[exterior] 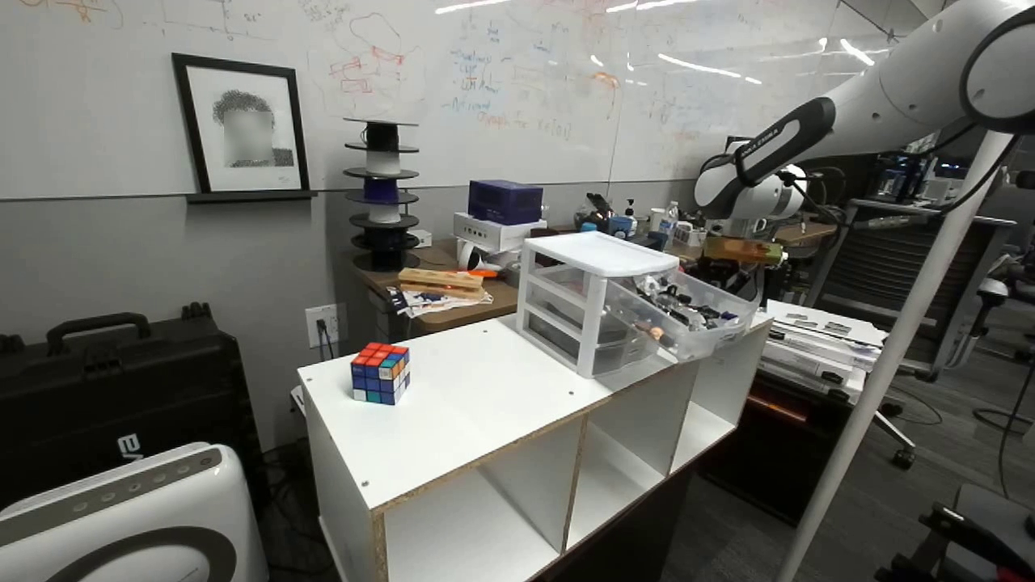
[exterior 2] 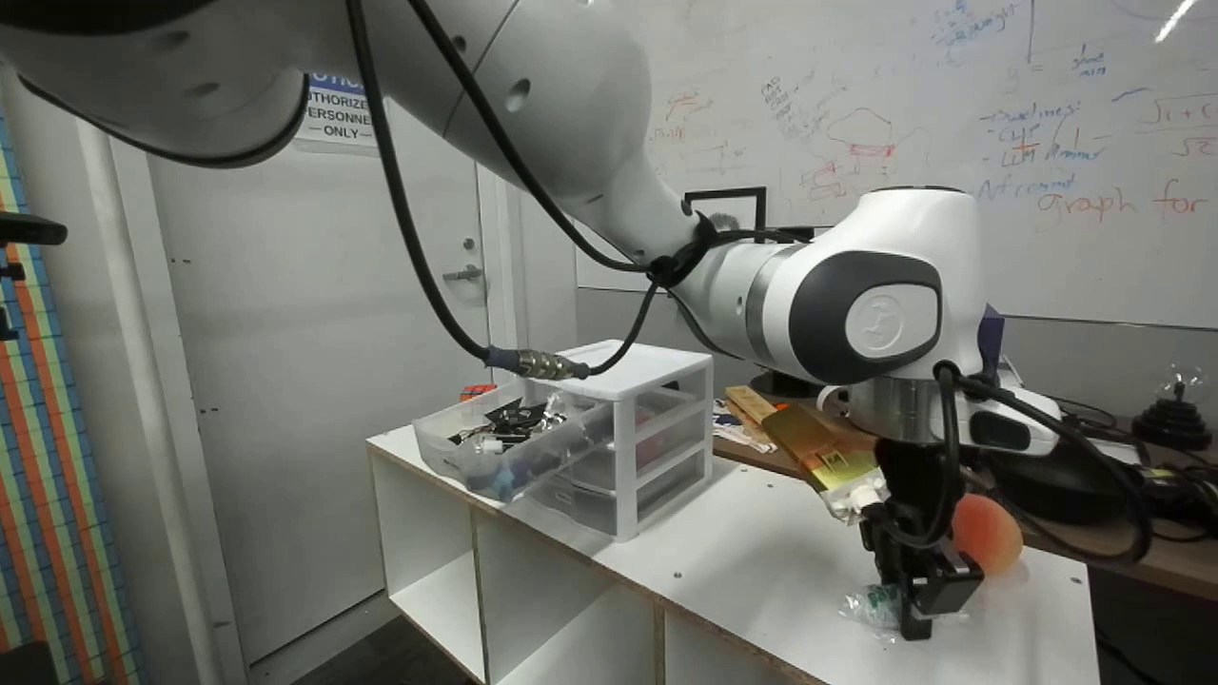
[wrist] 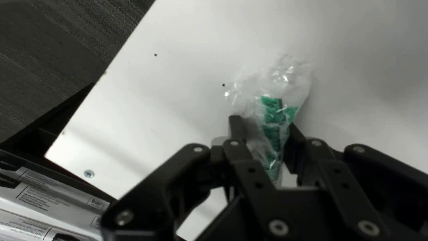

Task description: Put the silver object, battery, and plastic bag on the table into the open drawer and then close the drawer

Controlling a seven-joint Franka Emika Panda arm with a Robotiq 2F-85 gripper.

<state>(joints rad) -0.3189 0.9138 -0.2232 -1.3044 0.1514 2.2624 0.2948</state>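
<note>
In an exterior view, plastic bag (exterior 2: 874, 606) partly hidden behind fingers (exterior 2: 915, 609), cube (exterior 2: 478, 391) mostly hidden beyond drawer (exterior 2: 452, 461). Jumbled contents (exterior 2: 514, 419) too small to sort. Framed portrait (exterior: 247, 133), in an exterior view: face blurred.

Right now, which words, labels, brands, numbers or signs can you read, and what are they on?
"UTHORIZE ERSONNE ONLY": white rectangular sign, partly covered.
"graph for": red handwriting, large glossy whiteboard.
"ANKA EMIKA": dark-trimmed white robot arm.
Too small or blurred to read surely: other whiteboard writing, lettering on the black hard case, labels on the white rectangular boxes.
</note>
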